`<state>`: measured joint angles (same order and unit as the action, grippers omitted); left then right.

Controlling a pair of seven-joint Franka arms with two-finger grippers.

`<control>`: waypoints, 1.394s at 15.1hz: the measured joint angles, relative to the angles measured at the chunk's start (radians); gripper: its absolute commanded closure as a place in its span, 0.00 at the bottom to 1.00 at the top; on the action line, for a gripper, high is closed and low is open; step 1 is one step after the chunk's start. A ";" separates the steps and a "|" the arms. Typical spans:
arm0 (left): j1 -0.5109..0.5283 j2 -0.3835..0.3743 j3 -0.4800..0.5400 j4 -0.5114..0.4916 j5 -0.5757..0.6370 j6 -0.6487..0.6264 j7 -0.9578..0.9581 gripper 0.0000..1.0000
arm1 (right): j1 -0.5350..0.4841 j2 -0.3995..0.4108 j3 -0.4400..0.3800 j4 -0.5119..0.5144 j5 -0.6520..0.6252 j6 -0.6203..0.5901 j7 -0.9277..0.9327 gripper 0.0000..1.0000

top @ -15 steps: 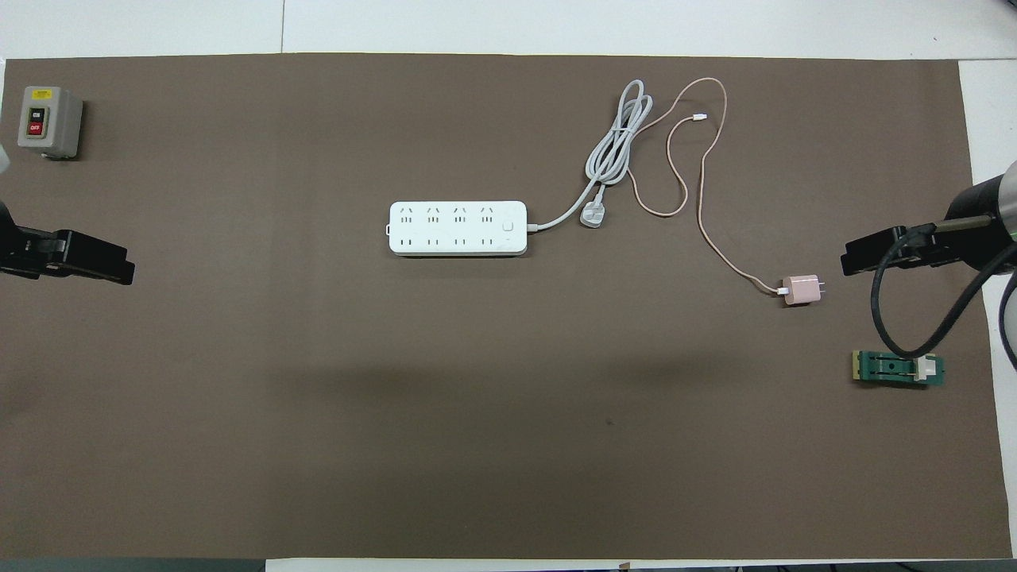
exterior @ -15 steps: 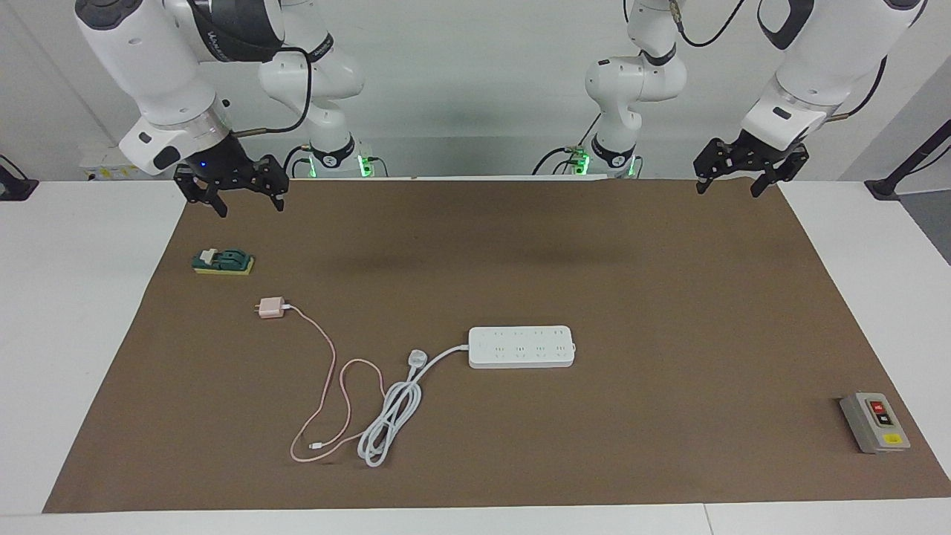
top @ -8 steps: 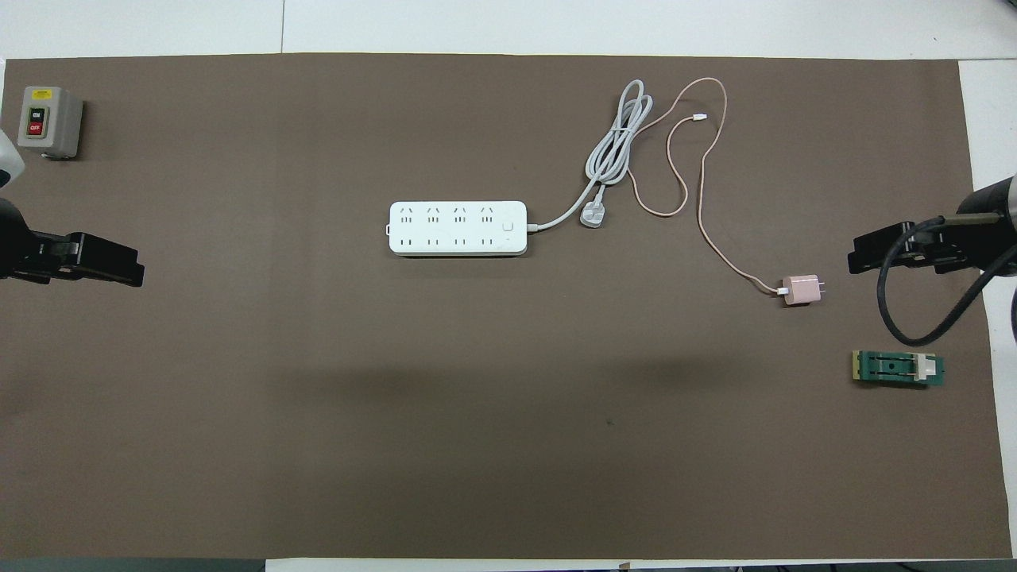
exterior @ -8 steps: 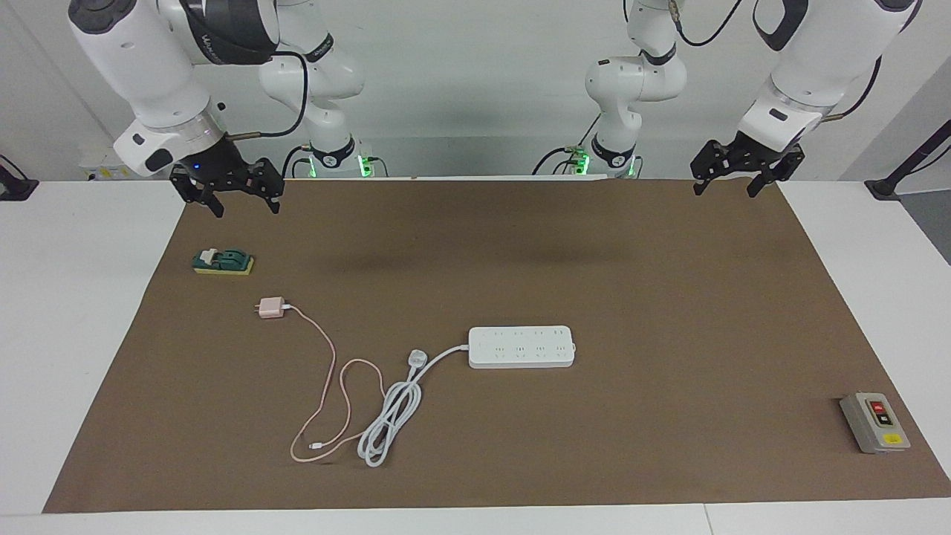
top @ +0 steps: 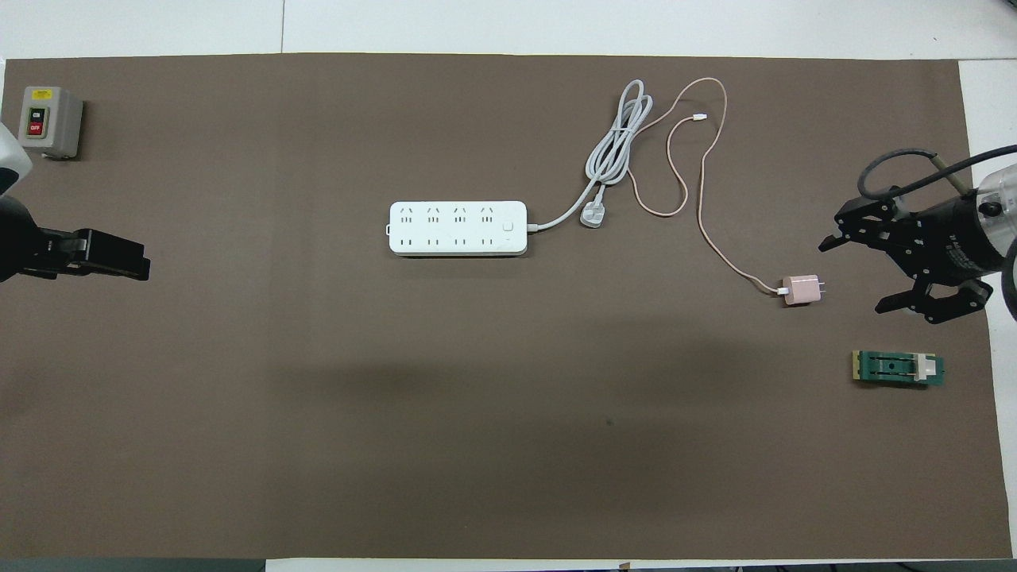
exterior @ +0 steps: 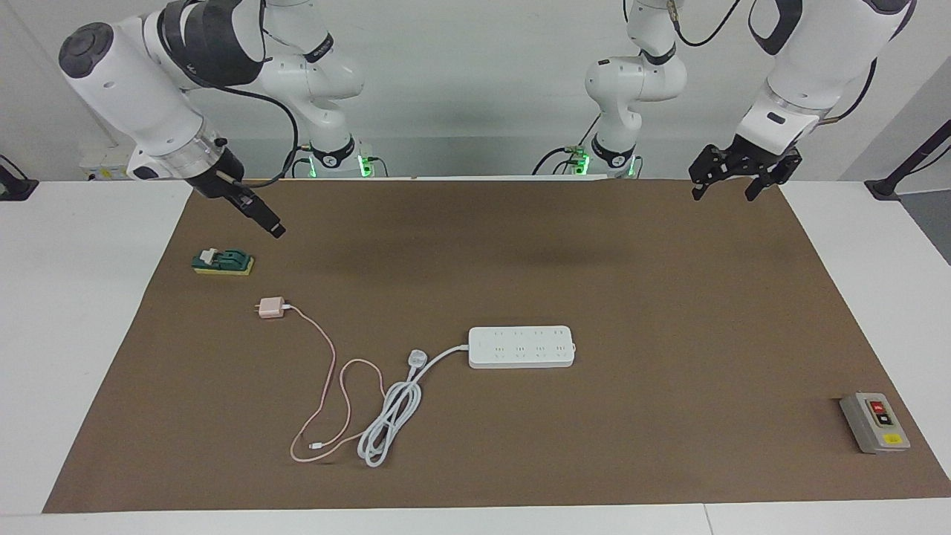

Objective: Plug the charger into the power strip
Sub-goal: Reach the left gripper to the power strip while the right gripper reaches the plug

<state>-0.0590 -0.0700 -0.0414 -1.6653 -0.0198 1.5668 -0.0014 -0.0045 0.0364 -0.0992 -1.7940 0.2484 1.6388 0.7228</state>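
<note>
My right gripper (exterior: 276, 229) hangs in the air over the brown mat near the green block (exterior: 223, 261), at the right arm's end of the bench (exterior: 82, 297), its fingers (top: 890, 305) spread apart and empty. The charger (exterior: 270, 307) lies flat on the mat a little farther from my arm bases than that block, a small pale-pink cube with its prongs pointing toward the bench's edge. Its thin pink cable (exterior: 330, 371) trails off in loose loops to a tiny white connector, running beside the coiled white cord (exterior: 390, 416) and its plug (exterior: 417, 359). I judge the cube light, hard and smooth, so it could skid or twist under an uneven pinch; the two flat sides across its body look the best place to take hold, leaving prongs and cable end free. The limp cable should drag along with little resistance, though its loops lie close against the white cord and might snag. The power strip (exterior: 521, 346) rests near the middle of the mat, sockets up, well apart from the charger and unattached to anything, so it may slide when pressed. My left gripper (exterior: 724, 182) waits in the air over the mat's edge at the left arm's end, fingers apart and holding nothing. A grey switch box (exterior: 874, 422) sits far out at that same end.
</note>
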 measured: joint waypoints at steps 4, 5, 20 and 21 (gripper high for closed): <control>-0.014 -0.024 -0.001 -0.108 0.000 0.248 0.000 0.00 | -0.048 0.105 -0.004 0.004 0.107 0.020 0.002 0.00; -0.015 -0.034 -0.001 -0.162 0.000 0.342 0.000 0.00 | -0.061 0.124 -0.005 0.010 0.126 0.022 0.002 0.00; -0.028 -0.053 -0.005 -0.378 -0.365 0.428 0.058 0.00 | -0.222 0.355 -0.011 0.032 0.375 0.064 0.100 0.00; -0.028 -0.042 -0.005 -0.382 -0.421 0.424 0.075 0.00 | -0.225 0.368 -0.011 0.032 0.387 0.064 0.100 0.00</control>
<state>-0.0875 -0.1116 -0.0464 -2.0469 -0.4412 1.9912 0.0737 -0.2294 0.4046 -0.1100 -1.7621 0.6358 1.7031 0.8230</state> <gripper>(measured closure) 0.000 0.000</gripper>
